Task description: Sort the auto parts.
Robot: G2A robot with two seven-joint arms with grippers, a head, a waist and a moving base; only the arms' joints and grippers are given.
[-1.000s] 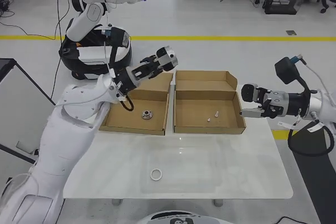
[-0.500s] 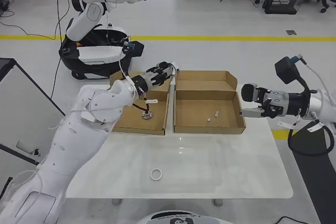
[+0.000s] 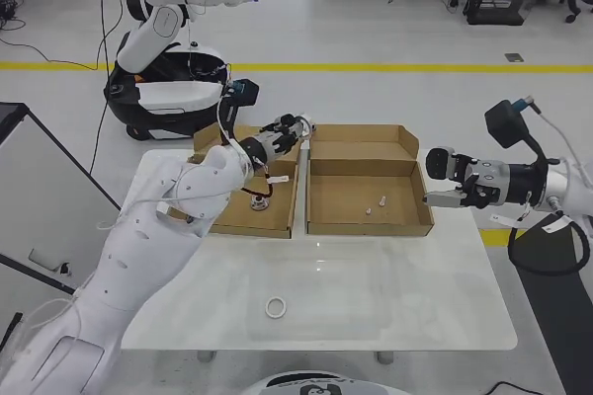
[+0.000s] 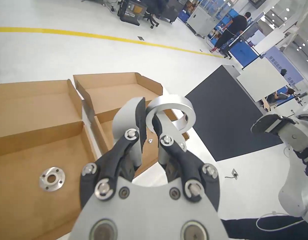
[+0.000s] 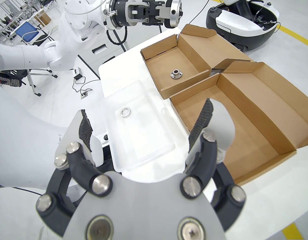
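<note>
**Over the far corner of the left box [image 3: 224, 211], a metal ring [image 4: 166, 100] is clamped in the claw**

The metal ring is gripped by its wall between the closed-in fingertips of the left gripper [image 4: 149, 119] and juts out beyond them. Below it, a flanged disc [image 4: 52, 178] lies flat on the floor of the left box. A second ring [image 3: 276, 308] is seen on the table, nearer the robot than that box. Well to the right of the box, the right gripper [image 5: 146, 123] is held with its jaws apart.

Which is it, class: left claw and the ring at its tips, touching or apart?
Touching. The left wrist view shows the left claw pinching the ring by its wall, a pad either side.
</note>
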